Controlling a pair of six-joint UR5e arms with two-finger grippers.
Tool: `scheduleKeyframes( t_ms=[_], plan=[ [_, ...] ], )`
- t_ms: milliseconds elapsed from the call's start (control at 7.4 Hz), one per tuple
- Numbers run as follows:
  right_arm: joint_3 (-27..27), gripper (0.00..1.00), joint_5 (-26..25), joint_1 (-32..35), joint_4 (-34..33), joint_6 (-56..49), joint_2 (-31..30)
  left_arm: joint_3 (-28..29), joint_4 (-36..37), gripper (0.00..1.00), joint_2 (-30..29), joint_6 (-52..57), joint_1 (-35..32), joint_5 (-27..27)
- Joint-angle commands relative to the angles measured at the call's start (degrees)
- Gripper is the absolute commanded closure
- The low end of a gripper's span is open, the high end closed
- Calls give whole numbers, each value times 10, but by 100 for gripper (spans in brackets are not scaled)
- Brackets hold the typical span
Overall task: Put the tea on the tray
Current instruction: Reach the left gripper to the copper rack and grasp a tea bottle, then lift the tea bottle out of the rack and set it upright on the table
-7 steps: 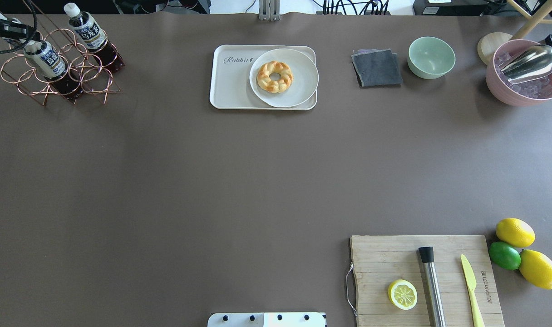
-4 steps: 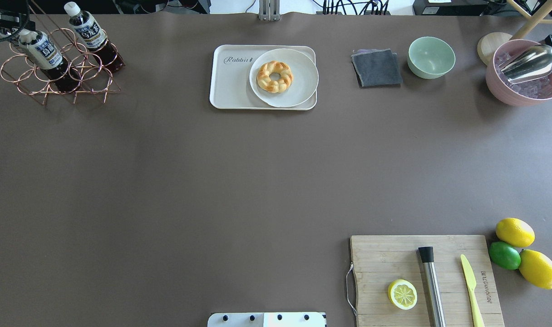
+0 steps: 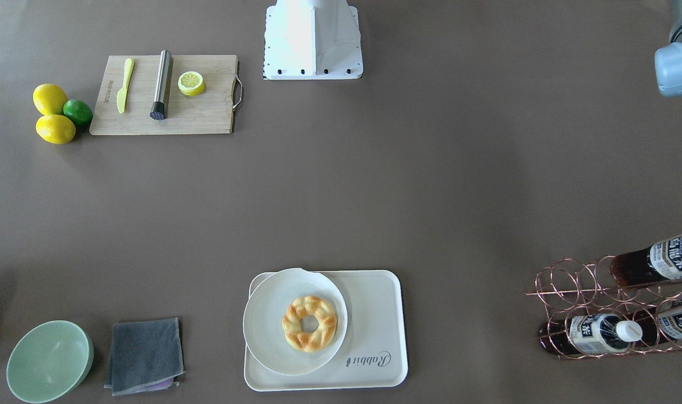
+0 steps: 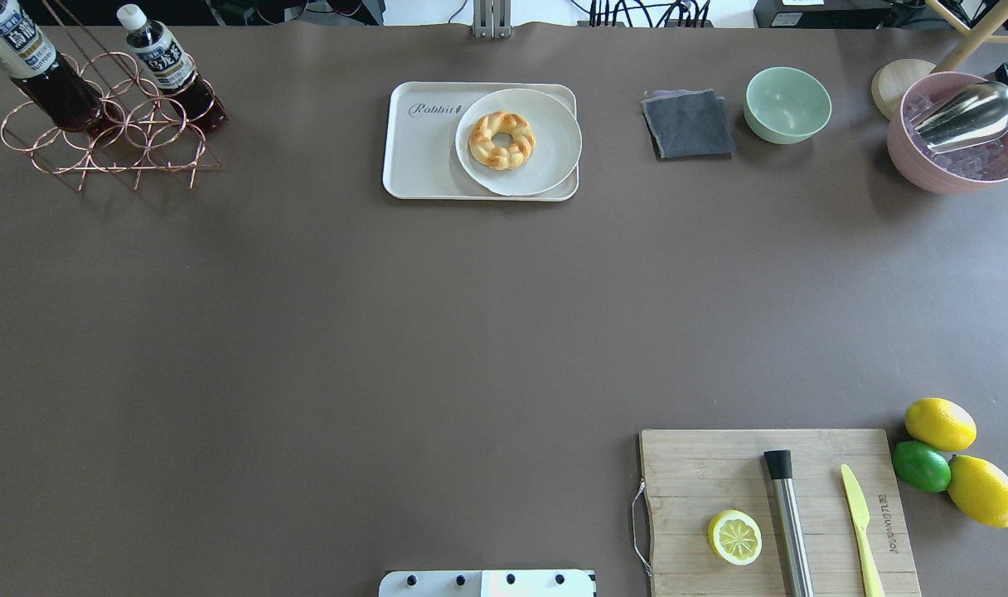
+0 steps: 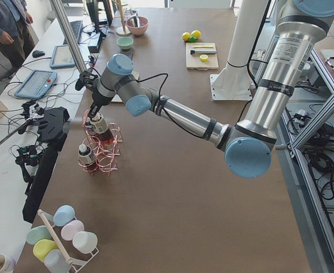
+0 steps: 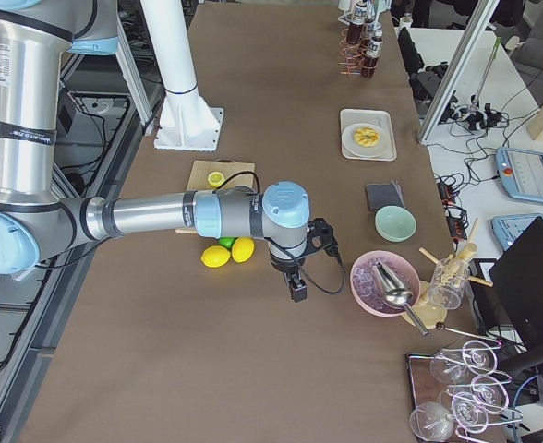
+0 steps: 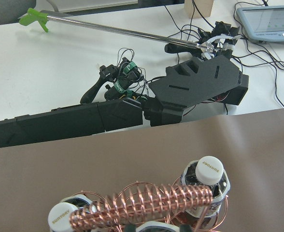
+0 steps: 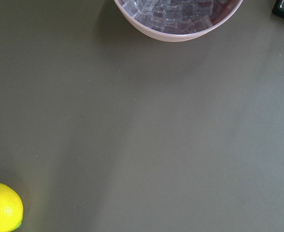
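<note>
Overhead exterior: tea [image 4: 27, 62] at the far-left end of the copper wire rack [image 4: 110, 137]; a second bottle [image 4: 171, 73] stands in the rack. Left gripper [image 5: 93, 111] is closed on the tea's cap, holding the bottle. Tray [image 4: 421, 166], bearing plate [image 4: 545, 157] and doughnut [image 4: 501, 140], lies well apart from that gripper. Right gripper [image 6: 297, 293] hangs near the ice bowl [image 6: 382, 281]; its opening cannot be told.

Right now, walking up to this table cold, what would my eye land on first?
Probably the golden braided doughnut on its white plate, sitting on the cream tray at the table's far middle. Next, the copper wire rack in the far left corner, where the left arm holds a bottle of dark tea.
</note>
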Motion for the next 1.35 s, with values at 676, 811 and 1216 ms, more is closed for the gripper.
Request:
scheduleKeyframes(
  t_ms=[676, 811, 1216],
  plan=[
    [3, 0, 11, -12, 22, 71, 8, -288, 382, 100, -131, -260, 260, 145],
    [3, 0, 11, -13, 22, 71, 8, -274, 421, 100, -176, -288, 338, 226],
    [1, 0, 10, -18, 24, 70, 8, -166, 453, 100, -297, -371, 495, 371]
  ],
)
